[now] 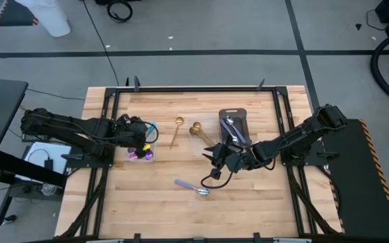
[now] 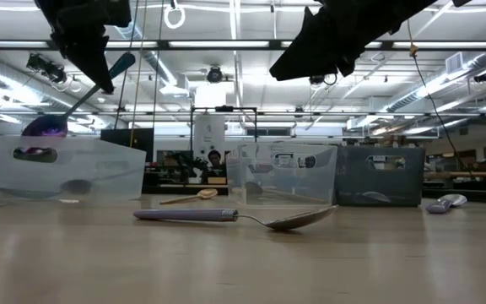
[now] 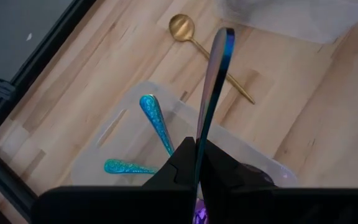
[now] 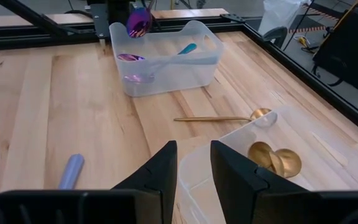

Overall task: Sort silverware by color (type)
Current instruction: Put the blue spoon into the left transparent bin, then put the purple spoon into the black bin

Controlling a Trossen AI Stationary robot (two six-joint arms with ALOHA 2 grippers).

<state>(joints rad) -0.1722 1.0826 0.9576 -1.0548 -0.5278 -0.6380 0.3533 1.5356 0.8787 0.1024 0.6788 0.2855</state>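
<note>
Over on the left side of the table, the left gripper point(image 3: 197, 163) hangs above a clear bin point(image 1: 141, 154), its fingers clamped on an iridescent spoon point(image 3: 211, 93) that it holds by the middle of the handle. In the low view this spoon's purple bowl point(image 2: 45, 127) sits just above the bin's rim and its teal handle slants up past the gripper. Two more teal-handled pieces point(image 3: 157, 121) lie inside that bin.

The right gripper point(image 4: 191, 163) hovers near the table's middle, over the rim of a second clear bin point(image 4: 229, 149), fingers apart with nothing between them. Two gold spoon bowls point(image 4: 272, 158) rest inside this bin. A gold spoon point(image 1: 176, 129) lies on the bare wood between the two bins. A lilac-handled silver spoon point(image 1: 193, 187) lies alone on the wood toward the front edge. A dark grey tray point(image 1: 235, 123) behind the right gripper holds silver pieces.
</note>
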